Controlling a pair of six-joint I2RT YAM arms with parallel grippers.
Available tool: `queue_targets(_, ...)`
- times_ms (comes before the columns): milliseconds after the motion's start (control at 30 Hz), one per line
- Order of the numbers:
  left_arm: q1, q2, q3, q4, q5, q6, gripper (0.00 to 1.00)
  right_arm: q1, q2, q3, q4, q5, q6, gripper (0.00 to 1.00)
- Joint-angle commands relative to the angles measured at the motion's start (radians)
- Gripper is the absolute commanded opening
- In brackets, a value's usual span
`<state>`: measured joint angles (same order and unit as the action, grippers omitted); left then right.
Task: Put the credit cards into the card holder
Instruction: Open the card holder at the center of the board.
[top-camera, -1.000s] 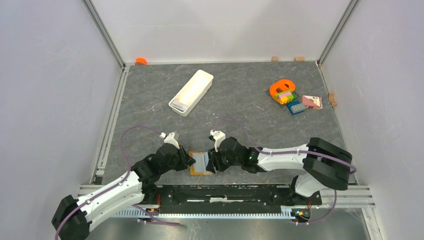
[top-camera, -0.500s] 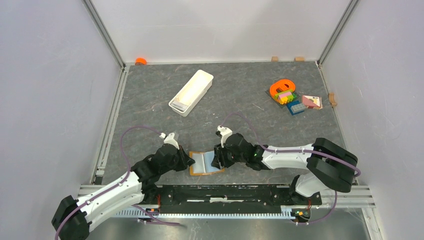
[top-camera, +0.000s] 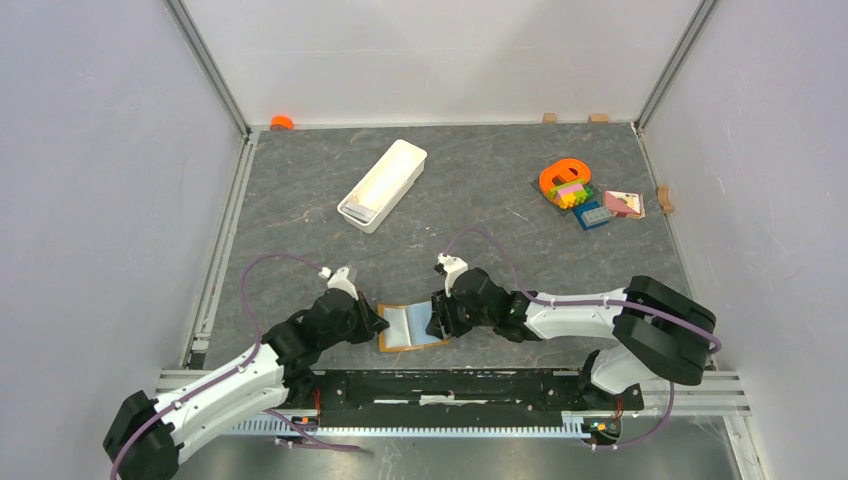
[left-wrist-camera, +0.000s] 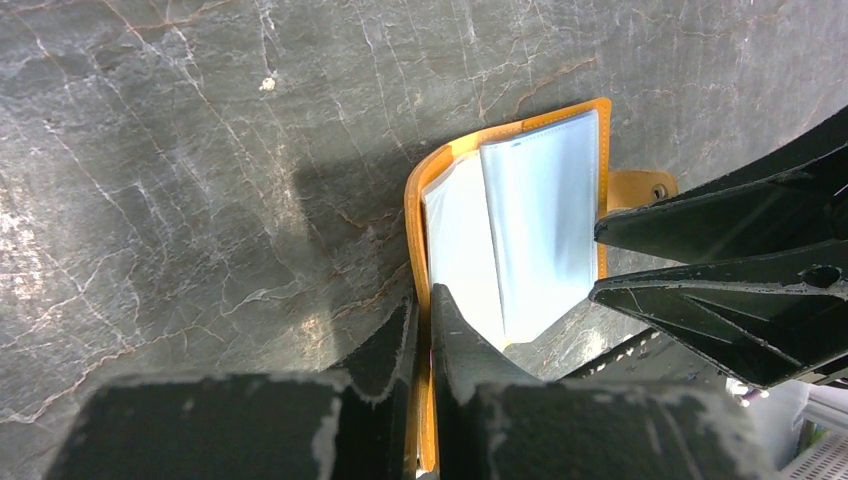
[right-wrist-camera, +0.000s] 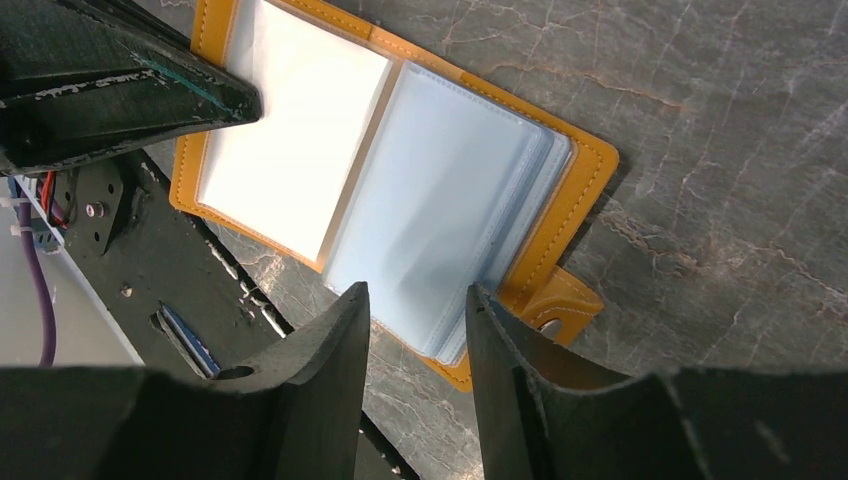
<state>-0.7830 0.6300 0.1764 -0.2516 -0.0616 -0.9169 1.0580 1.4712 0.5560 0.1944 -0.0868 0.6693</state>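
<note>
The card holder (top-camera: 412, 327), orange with pale blue-grey pockets, lies open on the table close to the front rail. My left gripper (top-camera: 378, 322) is shut on its left orange cover edge, which is pinched thin between the fingers in the left wrist view (left-wrist-camera: 422, 300). My right gripper (top-camera: 438, 318) hovers open over the holder's right side, near the snap tab (right-wrist-camera: 555, 305), with nothing between its fingers (right-wrist-camera: 415, 295). The pockets (right-wrist-camera: 440, 200) look unfilled. A blue (top-camera: 593, 216) and a pink-and-white (top-camera: 622, 203) flat piece lie far back right. I cannot tell whether these are the credit cards.
A long white tray (top-camera: 383, 183) lies at the back left centre. An orange ring on coloured bricks (top-camera: 565, 182) sits at the back right. The black front rail (top-camera: 450, 385) runs just below the holder. A small orange cap (top-camera: 281, 122) rests in the back left corner.
The left jaws have closed onto the holder's cover edge. The right gripper has shifted right, and the holder now lies spread wider open.
</note>
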Motion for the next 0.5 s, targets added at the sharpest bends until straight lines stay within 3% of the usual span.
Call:
queue_targets(0,-0.005,-0.001,-0.012,0.006,-0.019,-0.011,0.07,-0.002,-0.031,-0.013,0.017,0.008,0.013,0.45)
queue_targets(467,-0.005,0.006,-0.047,0.072,0.007,-0.013,0.04,0.0,0.022,-0.029,0.265,-0.156,0.088,0.45)
